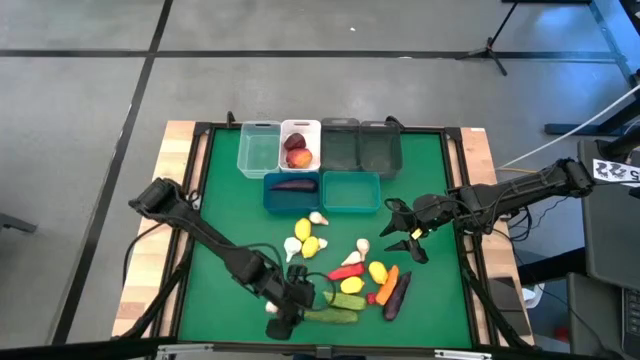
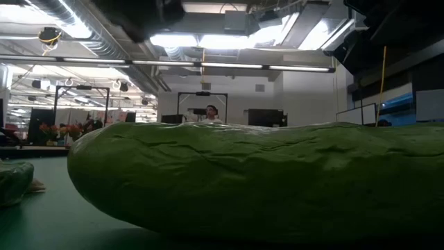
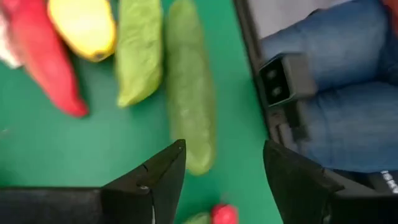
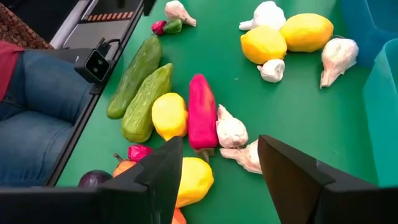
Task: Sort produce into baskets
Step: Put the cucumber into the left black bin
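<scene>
At the bench's near edge, about 6 o'clock, the left gripper (image 1: 283,322) hovers with its jaws apart and nothing between them, just beside the end of a long dark green cucumber (image 1: 331,316) that lies flat along the edge. In the left wrist view that cucumber (image 3: 188,87) is smooth and slightly curved, with a paler, bumpier green cucumber (image 3: 139,53) right beside it. In the low view, the long cucumber (image 2: 263,184) fills about the lower half of the picture.

Just past them, around the centre of the green bench (image 1: 225,215), lies the loose produce: a red pepper (image 1: 346,271), a yellow lemon (image 1: 378,271), an orange carrot (image 1: 388,285) and a dark purple eggplant (image 1: 398,295) toward 5 o'clock, white garlic (image 1: 362,246) in the middle, and two more lemons (image 1: 306,238) with garlic toward 7 o'clock.

The right gripper (image 1: 405,240) waits at 3 o'clock, jaws part open and empty.

Farther off, toward 12 o'clock, a blue bin (image 1: 270,196) holds one eggplant (image 1: 294,184); the teal bin (image 1: 351,192) touches it. Behind them stand a clear bin (image 1: 259,148), a white bin (image 1: 300,128) holding two red peaches (image 1: 297,151), and two dark grey bins (image 1: 361,147)
</scene>
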You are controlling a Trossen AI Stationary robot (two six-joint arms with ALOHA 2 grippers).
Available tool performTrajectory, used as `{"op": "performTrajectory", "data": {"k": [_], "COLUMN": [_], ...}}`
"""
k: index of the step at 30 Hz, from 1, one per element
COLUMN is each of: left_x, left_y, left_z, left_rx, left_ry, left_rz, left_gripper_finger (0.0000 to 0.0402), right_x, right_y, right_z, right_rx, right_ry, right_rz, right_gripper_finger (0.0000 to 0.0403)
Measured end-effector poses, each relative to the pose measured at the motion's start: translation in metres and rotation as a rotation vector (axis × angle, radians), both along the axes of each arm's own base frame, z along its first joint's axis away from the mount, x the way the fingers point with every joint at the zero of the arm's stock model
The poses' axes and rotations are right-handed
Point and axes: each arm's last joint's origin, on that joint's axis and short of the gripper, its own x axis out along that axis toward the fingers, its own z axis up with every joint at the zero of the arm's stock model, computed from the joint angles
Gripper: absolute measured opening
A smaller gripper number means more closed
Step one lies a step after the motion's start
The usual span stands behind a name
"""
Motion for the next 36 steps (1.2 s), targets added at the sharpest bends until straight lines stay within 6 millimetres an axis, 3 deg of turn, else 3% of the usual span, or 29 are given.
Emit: {"op": "performTrajectory", "data": {"k": [7,13,18,28,36], "left_x": [0.024,0.04,0.049,0.04,0.041], "left_y": [-0.006,0.01,0.017,-0.008,-0.011], "left_z": [0.005,-0.021,-0.023,-0.028,-0.044], "left_rx": [0.012,0.043,0.0,0.009,0.03], "left_ry": [-0.036,0.171,0.199,0.176,0.21], "left_rz": [-0.016,0.048,0.05,0.003,0.019], "left_gripper_finger": [0.021,0.021,0.021,0.021,0.021], "right_x": [0.0,0.0,0.0,0.001,0.001], "right_y": [0.0,0.0,0.0,-0.001,-0.001], "right_z": [0.0,0.0,0.0,0.0,-0.001], "right_rx": [-0.004,-0.019,-0.018,-0.021,-0.023], "right_ry": [-0.002,-0.012,-0.011,-0.007,0.001], "right_rz": [0.002,0.014,0.014,-0.033,-0.036], "right_gripper_finger": [0.0209,0.0209,0.0209,0.0209,0.0209]}}
